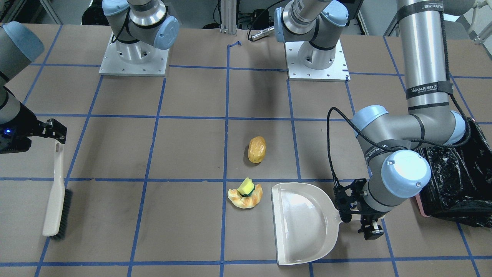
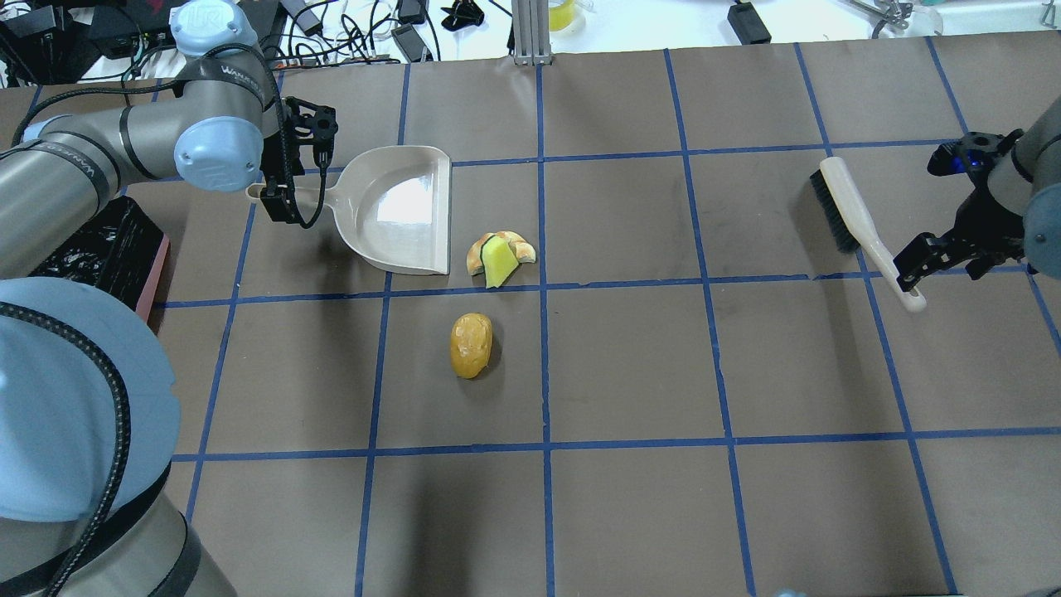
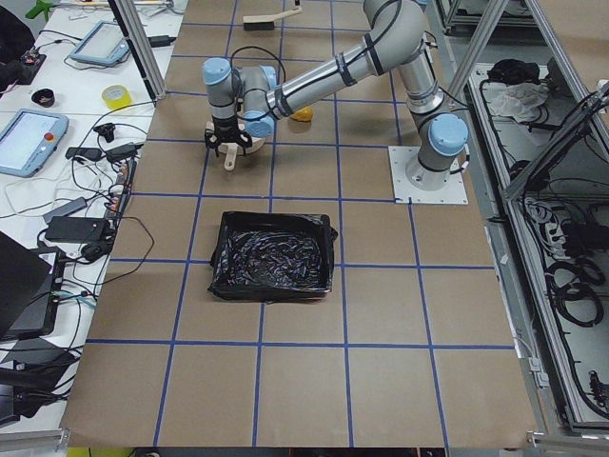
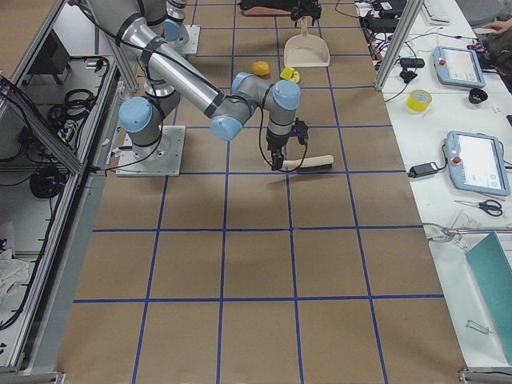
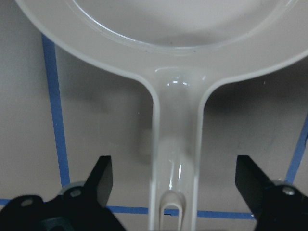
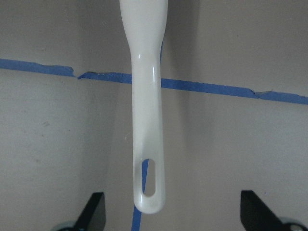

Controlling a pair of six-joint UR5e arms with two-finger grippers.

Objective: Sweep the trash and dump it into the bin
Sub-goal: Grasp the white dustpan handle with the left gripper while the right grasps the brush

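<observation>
Nearest the robot on the brown taped table, the golden-brown potato-like lump lies alone by the centre line. The pink bin with its crinkled black bag is out at the robot's left end of the table, partly hidden under the left arm in the overhead view and well apart from the trash. Next out is the yellow sponge chunk, green backing showing, lying tilted on top of the pale croissant-like piece. Both are just beside the open mouth of the cream dustpan, with a small gap between croissant and lip. The dustpan lies flat, mouth toward the trash and handle pointing to the robot's left. The left gripper is over the handle end with its fingers spread wide, one on each side. The wrist view shows clear gaps to the handle, so it grips nothing. On the robot's right side, well apart from the trash, the cream brush lies on the table, black bristles facing the centre. The right gripper is at the end of the handle with the hole, fingers wide apart and not touching it, nothing held.
</observation>
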